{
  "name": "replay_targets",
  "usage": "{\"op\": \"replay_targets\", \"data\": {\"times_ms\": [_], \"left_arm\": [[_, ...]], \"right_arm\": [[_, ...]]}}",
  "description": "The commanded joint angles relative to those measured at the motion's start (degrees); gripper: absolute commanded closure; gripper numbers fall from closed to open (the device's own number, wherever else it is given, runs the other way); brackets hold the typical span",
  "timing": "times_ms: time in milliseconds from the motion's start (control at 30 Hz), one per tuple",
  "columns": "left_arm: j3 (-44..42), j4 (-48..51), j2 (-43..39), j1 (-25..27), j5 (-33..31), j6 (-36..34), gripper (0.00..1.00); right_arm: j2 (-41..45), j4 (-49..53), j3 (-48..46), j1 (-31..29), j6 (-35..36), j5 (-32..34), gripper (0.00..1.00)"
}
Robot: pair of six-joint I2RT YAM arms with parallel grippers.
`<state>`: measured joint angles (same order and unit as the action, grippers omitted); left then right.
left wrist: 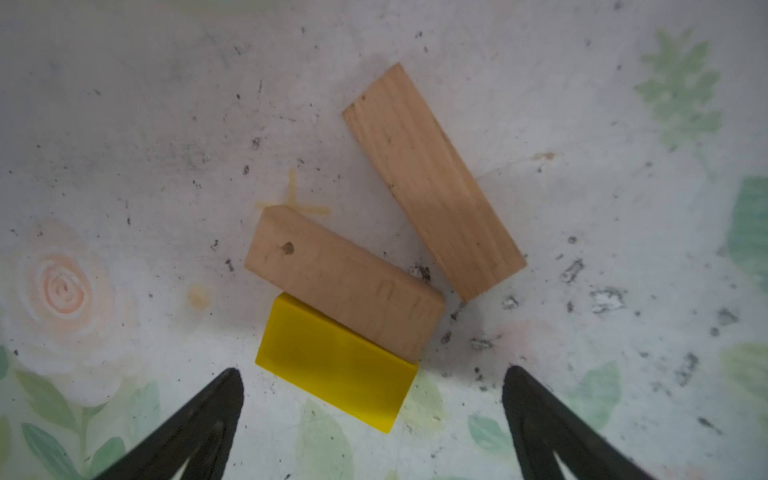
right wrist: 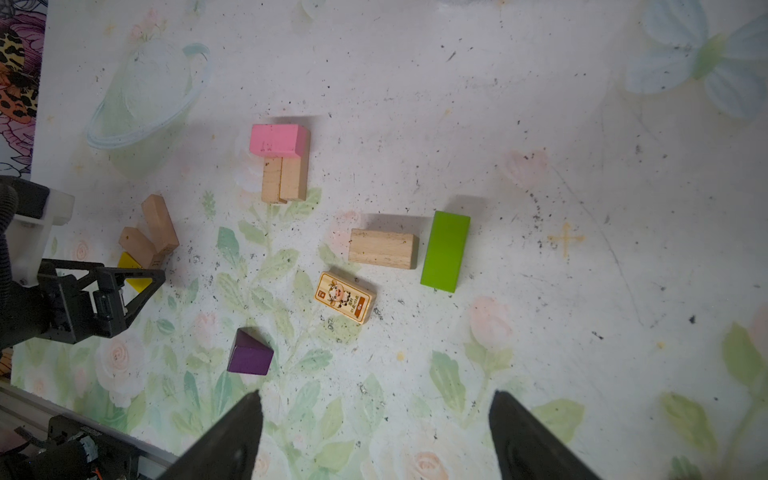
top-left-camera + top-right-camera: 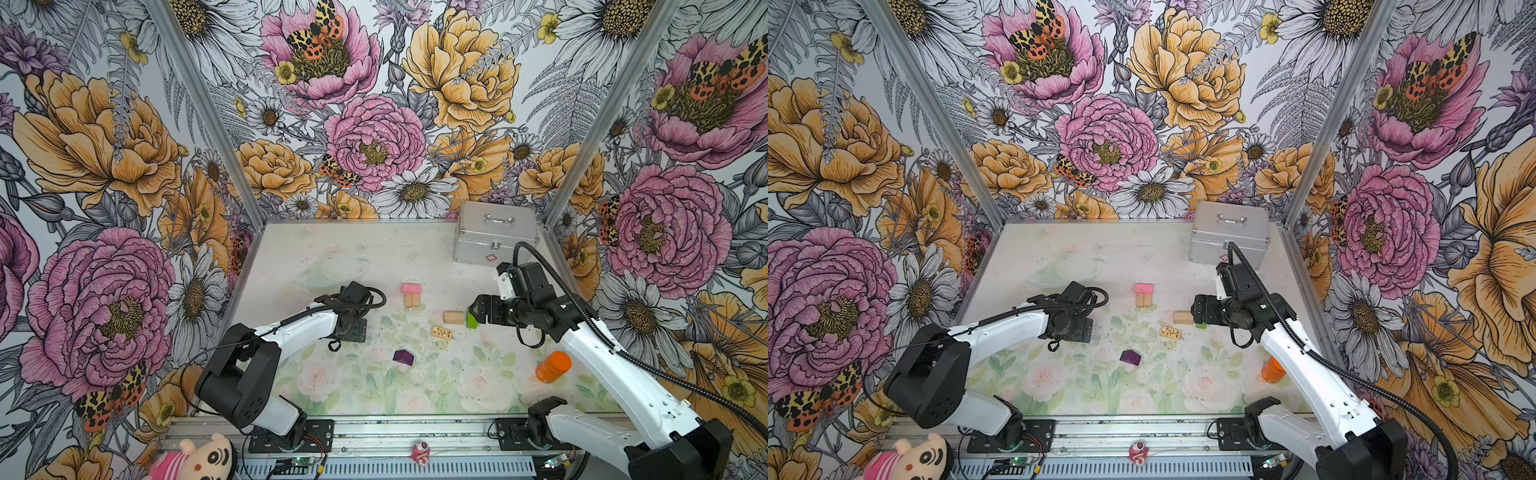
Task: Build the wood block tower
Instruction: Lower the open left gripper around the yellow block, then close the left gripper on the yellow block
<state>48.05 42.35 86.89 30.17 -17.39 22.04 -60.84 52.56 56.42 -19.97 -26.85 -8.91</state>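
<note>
Two flat-lying tan blocks [image 2: 291,178] carry one pink block [image 2: 278,140].

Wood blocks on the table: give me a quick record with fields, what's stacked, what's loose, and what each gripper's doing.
Stacked: pink block on two flat-lying tan blocks
Loose in the middle: green block, tan block, printed block, purple block
Loose on the left: yellow block, two tan planks
Left gripper: open, above the yellow block, holding nothing
Right gripper: open, holding nothing
</note>
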Motion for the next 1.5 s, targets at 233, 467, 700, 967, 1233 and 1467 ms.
{"op": "replay_targets", "data": {"times_ms": [233,467,700,967,1233,1467], "left_arm": [[3.4,0.3,5.3,-3.1,3.3,-4.4,0.01],[3.5,0.1,8.1,-2.5,9.5,-3.7,0.10],[1.4,0.1,8.4,-0.9,11.2,-0.3,0.15],[-1.0,0.2,4.2,1.4,12.4,4.6,0.16],[-3.2,0.1,0.7,4.6,12.4,7.5,0.16],[-4.2,0.2,-0.2,5.4,8.7,11.6,0.15]], "right_arm": [[0.1,2.9,3.9,-0.3,1.3,1.2,0.12],[-0.2,3.8,4.8,-0.1,1.5,2.6,0.12],[-0.2,3.9,5.0,-0.1,1.0,2.9,0.12],[0.4,4.5,5.5,-0.1,0.9,3.4,0.12],[1.9,4.9,5.1,-0.2,0.8,3.1,0.12],[3.1,5.1,4.5,-0.1,0.7,2.4,0.12]]}}
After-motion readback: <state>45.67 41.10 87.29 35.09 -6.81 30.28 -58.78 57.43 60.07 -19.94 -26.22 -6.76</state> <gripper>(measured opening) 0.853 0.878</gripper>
